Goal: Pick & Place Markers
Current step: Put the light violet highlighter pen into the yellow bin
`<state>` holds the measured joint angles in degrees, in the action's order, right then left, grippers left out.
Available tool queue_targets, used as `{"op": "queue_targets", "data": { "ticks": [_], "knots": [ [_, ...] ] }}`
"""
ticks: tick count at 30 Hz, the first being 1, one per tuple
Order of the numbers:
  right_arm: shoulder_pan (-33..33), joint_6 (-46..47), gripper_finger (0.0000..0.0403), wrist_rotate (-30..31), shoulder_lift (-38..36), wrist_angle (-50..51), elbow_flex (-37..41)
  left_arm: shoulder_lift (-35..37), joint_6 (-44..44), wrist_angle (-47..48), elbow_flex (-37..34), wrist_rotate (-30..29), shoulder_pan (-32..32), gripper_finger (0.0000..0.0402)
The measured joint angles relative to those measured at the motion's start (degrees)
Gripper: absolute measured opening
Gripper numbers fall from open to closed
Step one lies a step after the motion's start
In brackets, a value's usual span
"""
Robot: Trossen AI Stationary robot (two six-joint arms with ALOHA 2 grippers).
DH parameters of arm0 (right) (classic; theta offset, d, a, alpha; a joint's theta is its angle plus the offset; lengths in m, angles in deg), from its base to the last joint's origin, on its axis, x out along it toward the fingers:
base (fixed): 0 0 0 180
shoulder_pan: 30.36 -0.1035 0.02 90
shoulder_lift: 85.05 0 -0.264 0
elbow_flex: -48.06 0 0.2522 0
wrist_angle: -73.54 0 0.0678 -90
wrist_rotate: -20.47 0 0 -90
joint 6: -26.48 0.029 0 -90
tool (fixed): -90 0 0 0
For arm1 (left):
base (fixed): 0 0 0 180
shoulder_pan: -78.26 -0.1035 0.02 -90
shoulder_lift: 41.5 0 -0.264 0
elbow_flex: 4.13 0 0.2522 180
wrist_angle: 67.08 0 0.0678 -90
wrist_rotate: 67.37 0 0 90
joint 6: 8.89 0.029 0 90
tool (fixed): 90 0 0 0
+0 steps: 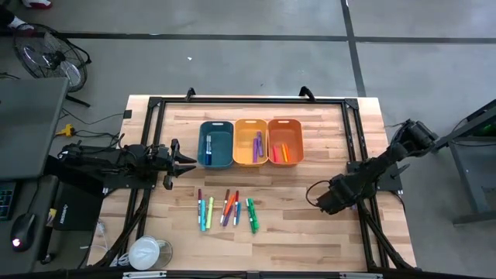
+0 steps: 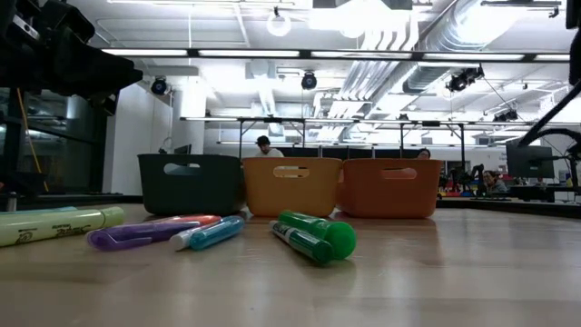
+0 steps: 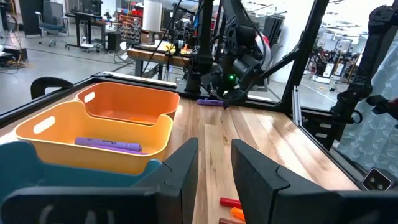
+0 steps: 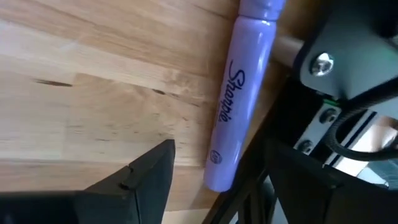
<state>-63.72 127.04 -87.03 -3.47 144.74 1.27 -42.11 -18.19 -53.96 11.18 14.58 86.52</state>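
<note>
Several markers (image 1: 226, 209) in mixed colours lie flat on the wooden table, in front of the teal bin (image 1: 215, 143), the yellow-orange bin (image 1: 250, 142) and the orange bin (image 1: 284, 141). Each bin has markers in it. In the low view, green markers (image 2: 313, 236) lie nearest. A single purple marker (image 4: 239, 106) lies flat on the table at the right, between the fingers of my open right gripper (image 4: 214, 180), which is down at table height (image 1: 318, 198). My left gripper (image 1: 182, 160) hangs open beside the teal bin's left end, holding nothing. My right gripper stands with one finger on each side of the purple marker's end (image 4: 219, 171), fingers along its length. The marker lies close to one finger (image 4: 292, 180). Whether that finger touches it I cannot tell.
A black frame (image 1: 248, 101) runs round the table's far and side edges. A white round object (image 1: 144, 252) sits at the near left corner. Bare wood lies between the marker group and my right gripper. People show in the room behind the bins in the low view.
</note>
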Motion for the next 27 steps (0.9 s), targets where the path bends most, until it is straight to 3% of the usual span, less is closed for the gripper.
{"op": "queue_targets", "data": {
  "ticks": [27],
  "knots": [
    [3.7,-5.5,0.0235,0.5,-0.9,-6.6,3.6,0.0,0.0,0.0,0.0,0.0,0.0,0.0094]
  ]
}}
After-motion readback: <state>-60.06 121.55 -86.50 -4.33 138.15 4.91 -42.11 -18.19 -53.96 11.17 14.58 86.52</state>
